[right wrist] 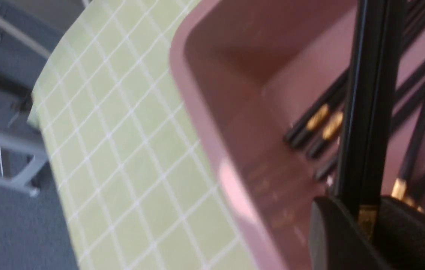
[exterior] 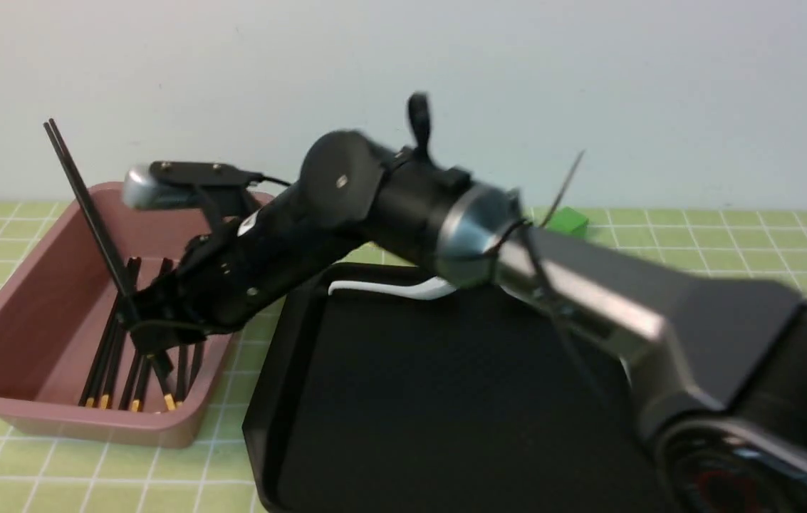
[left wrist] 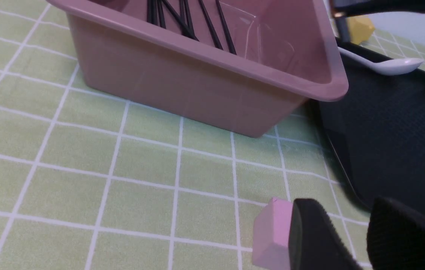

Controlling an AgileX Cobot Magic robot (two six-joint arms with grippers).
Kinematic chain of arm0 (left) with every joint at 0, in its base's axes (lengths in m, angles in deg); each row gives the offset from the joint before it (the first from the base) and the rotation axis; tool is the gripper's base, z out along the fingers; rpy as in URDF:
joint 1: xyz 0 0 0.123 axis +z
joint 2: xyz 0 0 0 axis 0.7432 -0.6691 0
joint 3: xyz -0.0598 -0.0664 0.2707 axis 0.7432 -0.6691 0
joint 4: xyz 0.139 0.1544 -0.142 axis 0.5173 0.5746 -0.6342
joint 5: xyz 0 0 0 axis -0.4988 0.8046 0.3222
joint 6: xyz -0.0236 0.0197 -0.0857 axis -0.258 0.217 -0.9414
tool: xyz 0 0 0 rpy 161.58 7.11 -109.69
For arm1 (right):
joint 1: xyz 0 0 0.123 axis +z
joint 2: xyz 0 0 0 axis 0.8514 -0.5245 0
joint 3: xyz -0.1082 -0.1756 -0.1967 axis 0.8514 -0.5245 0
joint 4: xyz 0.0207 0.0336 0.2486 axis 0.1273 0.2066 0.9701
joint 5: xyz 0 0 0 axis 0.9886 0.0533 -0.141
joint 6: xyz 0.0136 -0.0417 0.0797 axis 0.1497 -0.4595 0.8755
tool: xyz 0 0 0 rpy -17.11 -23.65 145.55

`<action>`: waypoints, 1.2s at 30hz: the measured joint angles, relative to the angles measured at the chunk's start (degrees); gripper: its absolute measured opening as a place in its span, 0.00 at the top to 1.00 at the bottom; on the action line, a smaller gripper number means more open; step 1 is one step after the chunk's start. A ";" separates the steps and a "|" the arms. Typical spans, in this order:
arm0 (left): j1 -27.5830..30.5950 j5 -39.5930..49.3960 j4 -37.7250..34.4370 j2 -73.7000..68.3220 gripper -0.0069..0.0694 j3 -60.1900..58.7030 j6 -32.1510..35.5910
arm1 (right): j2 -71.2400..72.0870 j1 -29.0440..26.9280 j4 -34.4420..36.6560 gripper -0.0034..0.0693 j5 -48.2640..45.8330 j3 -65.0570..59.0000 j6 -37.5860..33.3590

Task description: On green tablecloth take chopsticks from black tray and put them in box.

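While the right gripper [exterior: 141, 325] clamps tilted chopsticks [exterior: 86, 196] near the right rim of the box [exterior: 54, 415], the left gripper [left wrist: 358, 240] hangs parted.

There was one pink box [exterior: 54, 415] and one black tray [exterior: 446, 399]. Two chopsticks [exterior: 85, 199] stood up together. At least six more lay in the box, too overlapped for an exact count. There were two white soup spoons [left wrist: 388, 65] and three small cubes: one green cube [exterior: 570, 221], one yellow cube [left wrist: 360, 30] and one pink cube [left wrist: 270, 234].
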 joint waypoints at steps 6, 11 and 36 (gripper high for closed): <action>0.00 0.00 0.00 0.00 0.60 0.00 0.00 | -5.14 -0.04 -0.01 0.69 4.37 3.77 3.50; 0.00 0.00 0.00 0.00 0.60 0.00 0.00 | -5.54 -0.04 -0.19 0.61 3.03 3.96 4.14; 0.00 0.00 0.00 0.00 0.60 0.00 0.00 | 40.44 -3.74 -38.70 0.96 -27.44 -5.06 12.67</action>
